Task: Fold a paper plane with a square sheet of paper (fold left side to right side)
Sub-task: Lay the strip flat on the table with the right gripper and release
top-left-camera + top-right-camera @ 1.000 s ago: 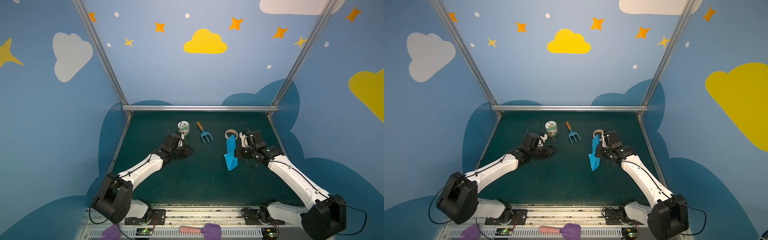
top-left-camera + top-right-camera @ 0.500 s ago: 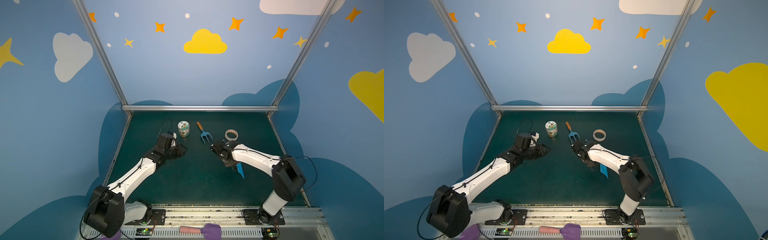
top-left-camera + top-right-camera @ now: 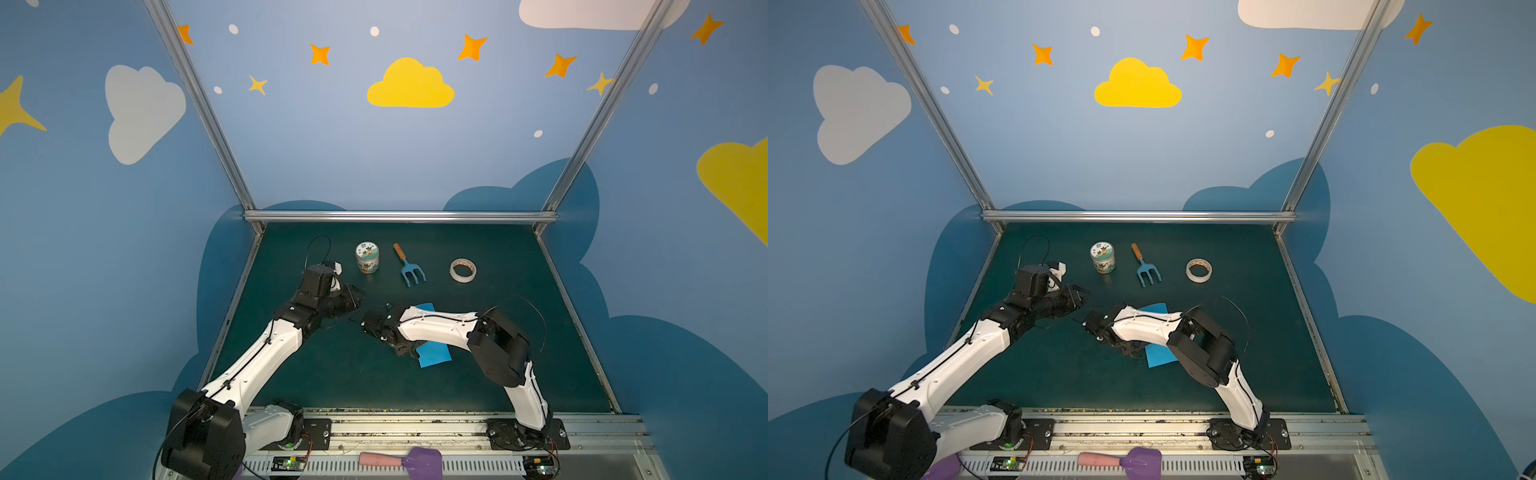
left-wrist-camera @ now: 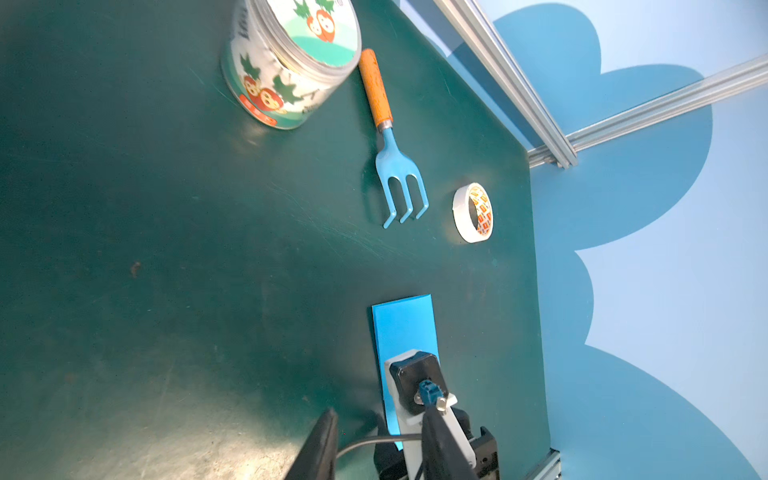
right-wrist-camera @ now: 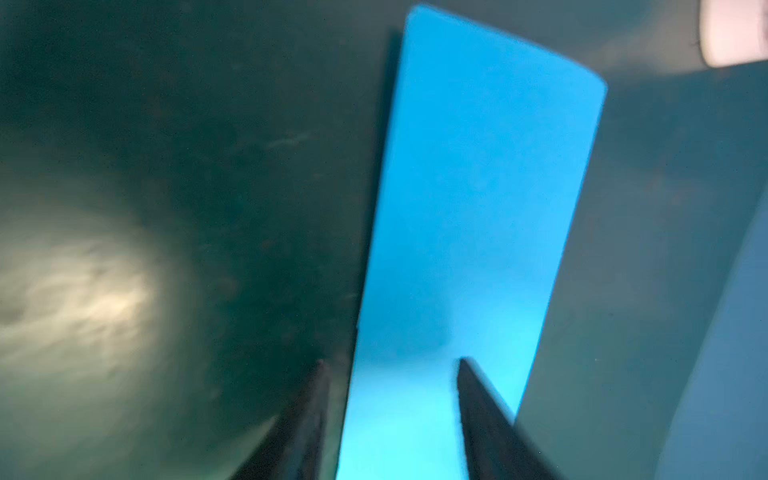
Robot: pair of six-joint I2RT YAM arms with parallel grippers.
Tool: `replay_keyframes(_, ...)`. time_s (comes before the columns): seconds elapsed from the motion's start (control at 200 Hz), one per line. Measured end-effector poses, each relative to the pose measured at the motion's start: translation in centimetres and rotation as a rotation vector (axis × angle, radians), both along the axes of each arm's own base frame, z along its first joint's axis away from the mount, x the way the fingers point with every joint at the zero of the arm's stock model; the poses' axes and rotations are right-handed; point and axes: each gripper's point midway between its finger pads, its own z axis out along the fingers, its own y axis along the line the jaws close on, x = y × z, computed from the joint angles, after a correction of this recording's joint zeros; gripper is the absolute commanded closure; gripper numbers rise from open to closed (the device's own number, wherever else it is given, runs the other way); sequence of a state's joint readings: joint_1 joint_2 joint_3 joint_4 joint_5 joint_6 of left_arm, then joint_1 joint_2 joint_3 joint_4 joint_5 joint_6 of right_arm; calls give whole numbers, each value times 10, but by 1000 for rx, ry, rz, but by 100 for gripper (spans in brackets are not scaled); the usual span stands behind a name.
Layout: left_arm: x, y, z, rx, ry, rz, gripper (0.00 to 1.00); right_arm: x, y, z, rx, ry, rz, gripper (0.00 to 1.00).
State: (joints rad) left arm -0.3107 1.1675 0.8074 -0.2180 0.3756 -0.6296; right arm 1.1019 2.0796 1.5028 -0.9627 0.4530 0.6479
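Right gripper (image 5: 392, 360) holds its jaws spread low over the square sheet of paper (image 5: 478, 208), pinching nothing. That sheet lies flat on the green mat (image 3: 374, 386) as a narrow folded strip, partly hidden under the right arm (image 3: 436, 328) in both top views. Left gripper (image 4: 378, 413) hovers nearby, jaws parted and empty. Likely risk: a fingertip snags the loose strip and drags it askew, or a weak crease springs open

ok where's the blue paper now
In both top views the paper lies right of centre on the table, partly under the right arm, in front of the fork.
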Motion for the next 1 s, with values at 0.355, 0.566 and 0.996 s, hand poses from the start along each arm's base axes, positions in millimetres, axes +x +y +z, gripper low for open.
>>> replay_keyframes(0.355, -2, 6, -3, -7, 24, -6, 57, 5, -33, 46, 525, 154, -151, 49)
replay_keyframes(0.566, -6, -8, -29, -14, 107, -84, 55, 16, -75, 28, 692, 249, -263, 90)
replay_keyframes(0.996, -36, -73, -76, 12, 235, -279, 51, 17, -87, 14, 862, 323, -281, 100)
